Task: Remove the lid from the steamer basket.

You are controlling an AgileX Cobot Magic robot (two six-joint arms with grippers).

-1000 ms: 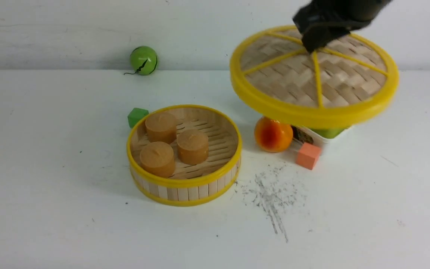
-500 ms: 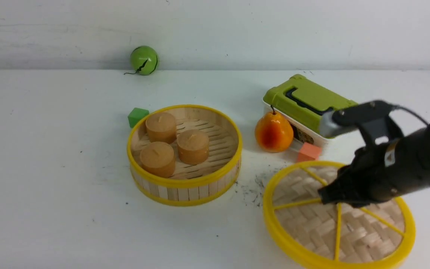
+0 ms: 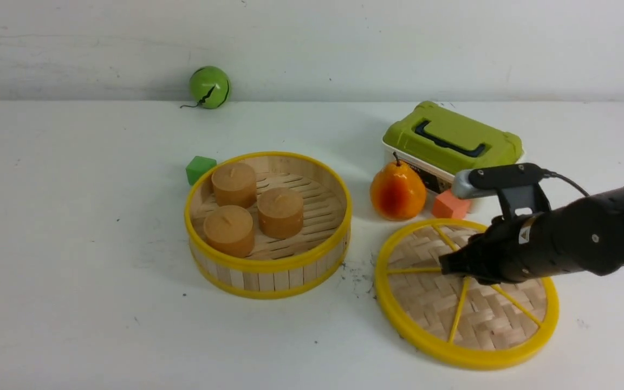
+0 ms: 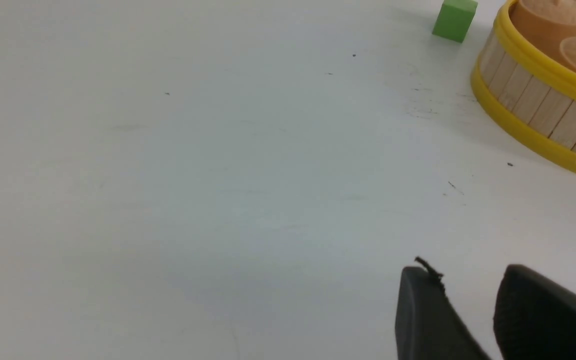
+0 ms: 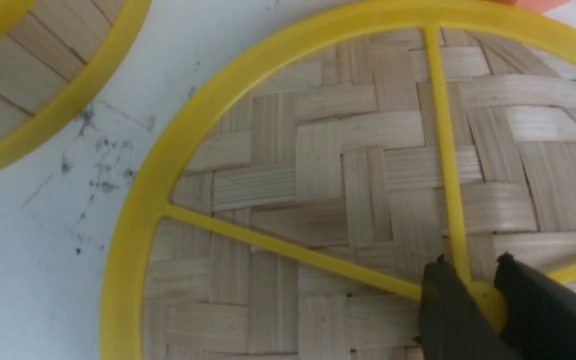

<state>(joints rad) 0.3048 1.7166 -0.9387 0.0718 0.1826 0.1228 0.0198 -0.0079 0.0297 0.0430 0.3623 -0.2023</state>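
Observation:
The lid (image 3: 466, 319), a woven bamboo disc with a yellow rim and spokes, lies flat on the table at the front right, clear of the steamer basket (image 3: 268, 265). My right gripper (image 3: 450, 266) is shut on the lid's yellow centre knob (image 5: 488, 300); the right wrist view shows both fingers clamped on either side of it (image 5: 470, 265). The basket is uncovered and holds three brown cylinders (image 3: 247, 208). My left gripper (image 4: 463, 272) is open and empty, low over bare table, left of the basket (image 4: 533, 100). It is out of the front view.
An orange-yellow pear (image 3: 397, 189), an orange block (image 3: 449, 205) and a white box with an olive-green lid (image 3: 453, 138) stand just behind the bamboo lid. A green cube (image 3: 199, 168) sits behind the basket's left side. A green ball (image 3: 208, 86) lies by the back wall.
My right gripper carried the lid from high above the box down and forward to the table at the front right. Over the last half second it settled lower and slightly left.

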